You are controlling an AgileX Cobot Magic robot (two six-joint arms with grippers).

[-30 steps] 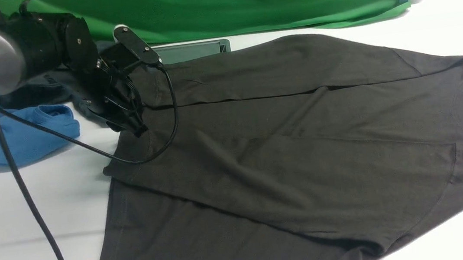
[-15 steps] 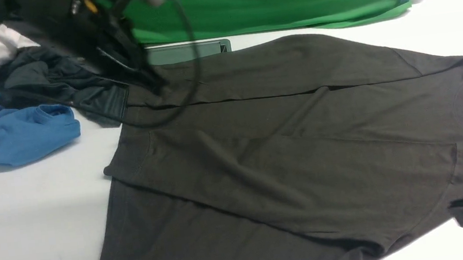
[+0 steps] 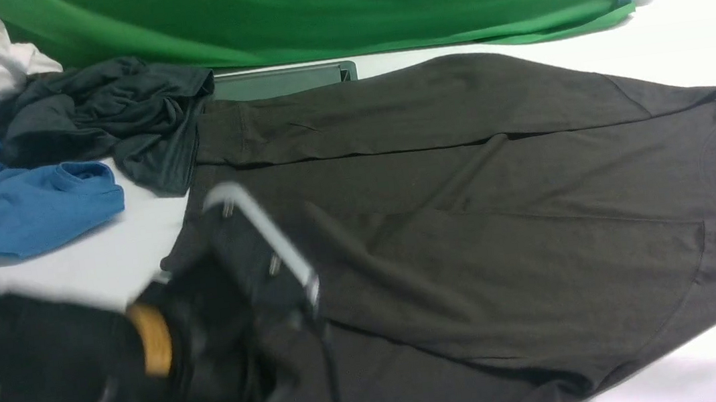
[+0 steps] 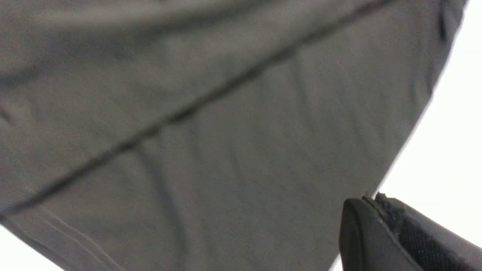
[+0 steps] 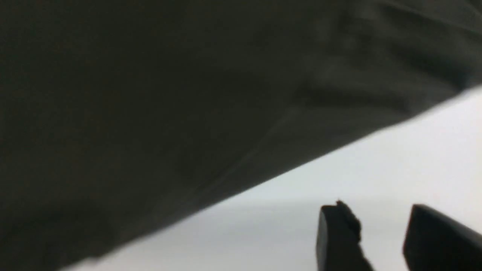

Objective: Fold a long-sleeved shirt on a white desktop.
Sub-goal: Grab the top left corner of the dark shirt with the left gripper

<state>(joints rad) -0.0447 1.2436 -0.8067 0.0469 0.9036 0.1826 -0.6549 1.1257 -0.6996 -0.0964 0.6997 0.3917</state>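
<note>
Shirt (image 3: pixel 467 215) under left claw (image 4: pixel 371 203): claw shut tight, nothing in it, low over shirt's left end by hem. By collar, right claw (image 5: pixel 380 214) open, empty, over desk (image 3: pixel 701 20) just beside shirt edge. Shirt lies flat across desk, collar right, hem left. Both sleeves look folded in. Body fold looks not yet done. Left arm blurry, hides shirt's near-left corner. Shirt's near edge cut off. In front view right claw barely shows.
</note>
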